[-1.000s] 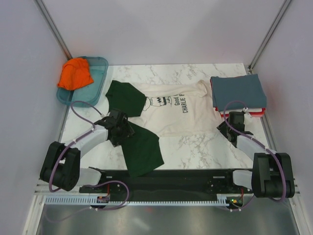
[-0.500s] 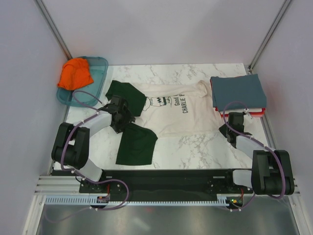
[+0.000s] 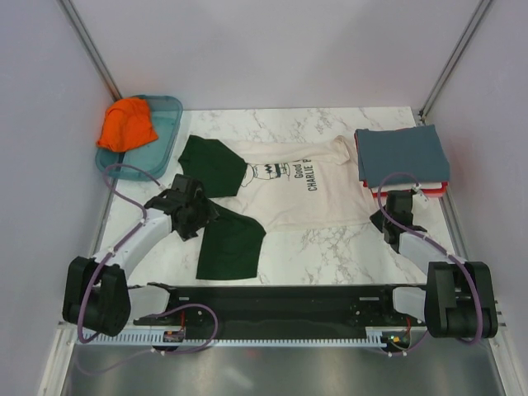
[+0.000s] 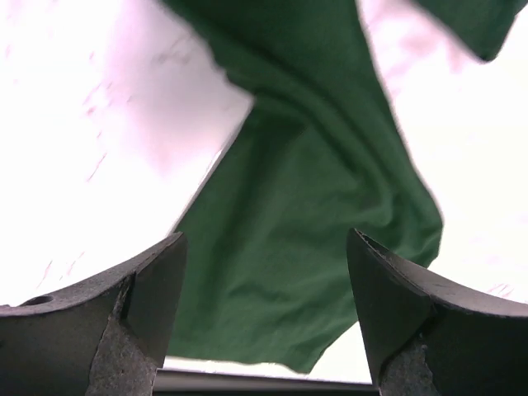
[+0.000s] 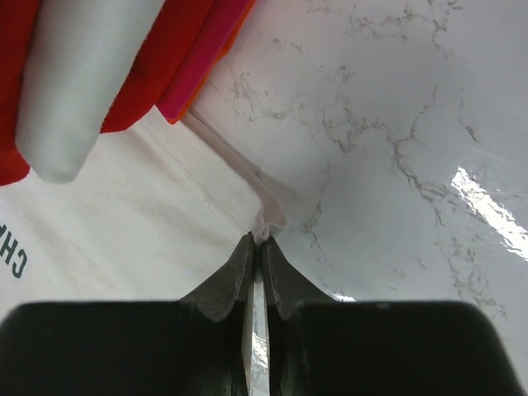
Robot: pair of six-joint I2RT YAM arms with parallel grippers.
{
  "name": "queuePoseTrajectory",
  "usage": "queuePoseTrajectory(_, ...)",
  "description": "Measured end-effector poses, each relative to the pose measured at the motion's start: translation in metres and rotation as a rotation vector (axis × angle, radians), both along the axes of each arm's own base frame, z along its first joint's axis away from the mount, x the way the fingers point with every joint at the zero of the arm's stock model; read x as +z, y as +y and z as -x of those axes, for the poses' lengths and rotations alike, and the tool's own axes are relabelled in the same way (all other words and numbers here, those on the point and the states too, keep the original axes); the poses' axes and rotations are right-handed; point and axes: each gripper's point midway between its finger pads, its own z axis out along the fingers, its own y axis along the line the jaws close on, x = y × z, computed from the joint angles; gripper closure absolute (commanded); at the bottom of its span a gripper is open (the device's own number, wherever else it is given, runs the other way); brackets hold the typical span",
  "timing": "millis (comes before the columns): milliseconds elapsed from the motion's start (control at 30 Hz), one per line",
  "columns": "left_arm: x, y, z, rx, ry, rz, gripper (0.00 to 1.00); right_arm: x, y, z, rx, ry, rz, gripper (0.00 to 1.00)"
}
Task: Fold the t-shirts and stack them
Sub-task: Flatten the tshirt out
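At mid-frame of the top view, the cream tee (image 3: 297,186) lies spread on the marble worktop (image 3: 330,247). My left tool (image 4: 266,239) hangs over its green sleeve (image 3: 231,243) at lower left, jaws wide apart, nothing in them. At lower right my right tool (image 5: 257,239) is pinched together on the cream tee's thin edge, just below the slate-blue tee (image 3: 402,154) stacked on a red tee (image 5: 132,91); the orange tee (image 3: 126,124) sits bunched in the teal tray (image 3: 169,115), upper left.
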Motion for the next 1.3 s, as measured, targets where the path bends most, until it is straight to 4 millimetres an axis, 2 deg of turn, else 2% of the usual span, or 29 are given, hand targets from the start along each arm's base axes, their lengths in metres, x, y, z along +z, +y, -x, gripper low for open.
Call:
queuePoseTrajectory(167, -0.003, 0.005, 0.03, -0.01, 0.085, -0.013, 0.3, -0.001, 0.0, 0.001, 0.001, 0.003, -0.001, 0.88)
queuePoseTrajectory(300, -0.013, 0.007, 0.059, -0.015, 0.144, -0.008, 0.31, -0.001, 0.001, 0.001, 0.002, 0.003, -0.002, 0.88)
queuePoseTrajectory(367, -0.016, 0.008, 0.075, -0.001, 0.174, -0.008, 0.4, -0.001, 0.001, 0.001, 0.002, 0.003, -0.002, 0.88)
queuePoseTrajectory(633, -0.032, 0.008, 0.106, 0.081, 0.248, 0.032, 0.48, -0.005, 0.001, 0.004, 0.002, 0.01, -0.003, 0.88)
queuePoseTrajectory(1067, -0.051, 0.006, 0.123, 0.123, 0.384, 0.011, 0.41, -0.004, 0.002, 0.003, 0.007, 0.008, -0.008, 0.87)
queuePoseTrajectory(1300, -0.053, 0.006, 0.123, 0.15, 0.408, -0.01, 0.41, -0.004, 0.002, 0.003, 0.007, 0.007, -0.009, 0.87)
